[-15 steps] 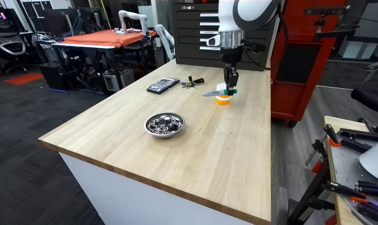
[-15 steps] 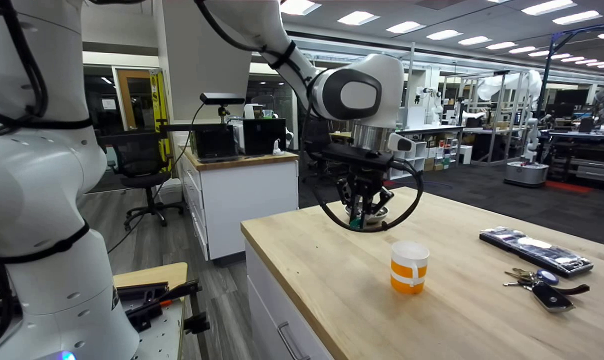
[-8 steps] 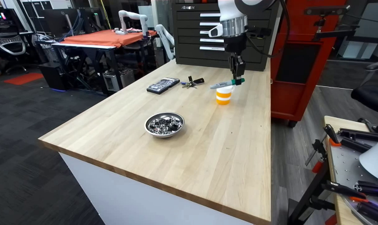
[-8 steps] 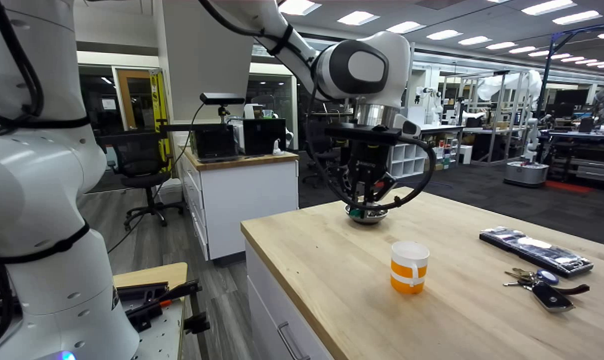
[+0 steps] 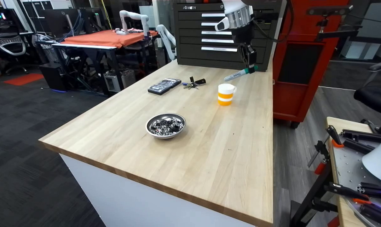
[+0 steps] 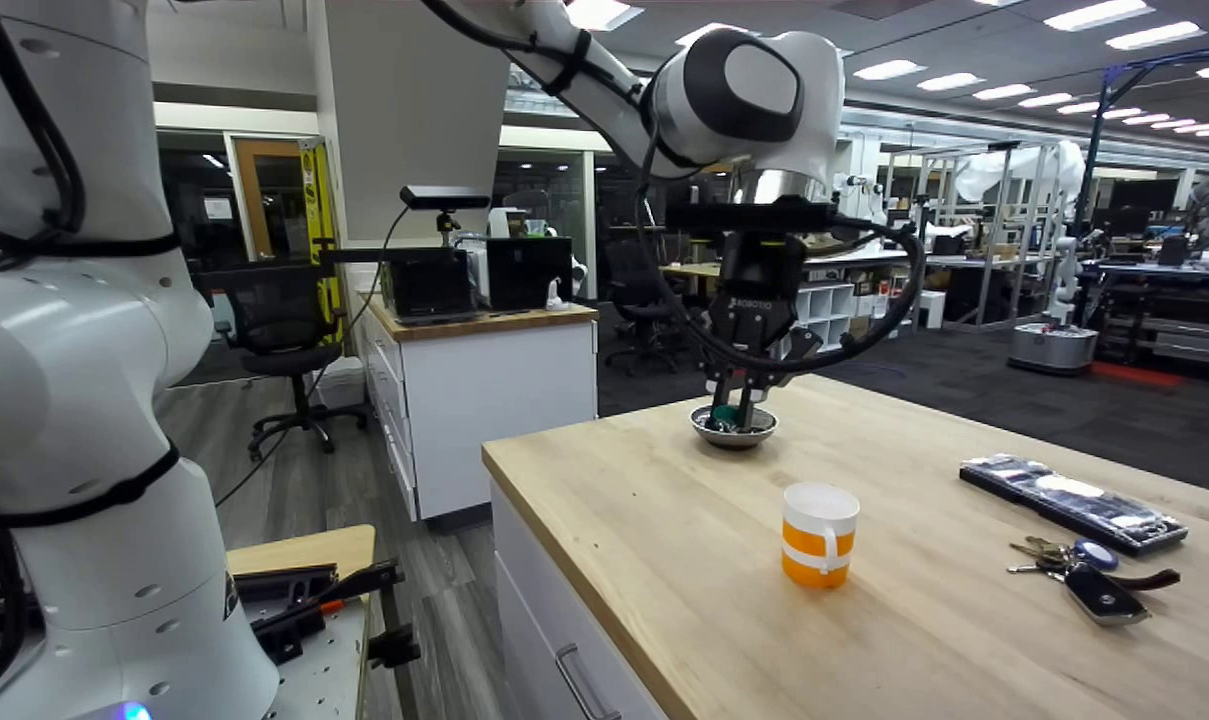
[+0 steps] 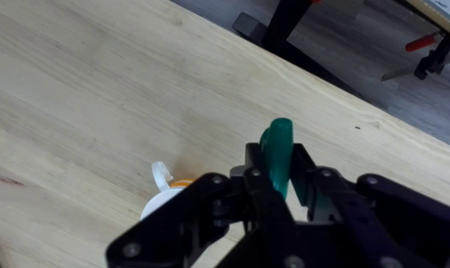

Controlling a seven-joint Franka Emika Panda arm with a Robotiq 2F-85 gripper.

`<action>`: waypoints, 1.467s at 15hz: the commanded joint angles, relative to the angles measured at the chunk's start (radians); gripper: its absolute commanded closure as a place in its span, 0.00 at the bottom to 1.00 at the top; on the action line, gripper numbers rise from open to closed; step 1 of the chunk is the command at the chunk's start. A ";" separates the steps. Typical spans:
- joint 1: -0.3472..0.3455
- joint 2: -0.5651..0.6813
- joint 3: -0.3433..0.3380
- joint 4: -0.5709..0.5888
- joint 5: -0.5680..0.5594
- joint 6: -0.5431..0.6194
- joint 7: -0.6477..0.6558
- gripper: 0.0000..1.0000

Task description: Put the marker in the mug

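Observation:
My gripper (image 5: 251, 70) is shut on the marker (image 5: 235, 75) near its green cap end. The marker's grey body slants down toward the mug side in an exterior view. In the wrist view the green cap (image 7: 280, 152) sits between the fingertips (image 7: 275, 158); the rest of the marker is hidden. In an exterior view the gripper (image 6: 732, 405) shows with only the green end of the marker. The mug (image 5: 225, 94), white with orange bands, stands upright on the table, also seen in an exterior view (image 6: 820, 535). The marker is above the mug's height and apart from it. The wrist view shows part of the mug (image 7: 159, 199).
A metal bowl (image 5: 165, 136) of shiny bits stands on the wooden table (image 5: 209, 176). A flat dark case (image 6: 1074, 500) and keys (image 6: 1104, 595) lie on the table. A dark drawer chest (image 5: 206, 56) stands at the table's far end in an exterior view.
My gripper has risen with the marker and shifted clear of the mug, which it partly covered in an exterior view. The marker has become more tilted. The mug has not moved.

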 commanded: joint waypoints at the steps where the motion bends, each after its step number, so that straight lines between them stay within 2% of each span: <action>1: 0.013 0.016 -0.019 0.048 -0.074 -0.081 0.003 0.94; 12: 0.005 0.125 -0.034 0.114 -0.173 -0.101 -0.022 0.94; 22: 0.015 0.239 -0.032 0.242 -0.262 -0.150 -0.091 0.94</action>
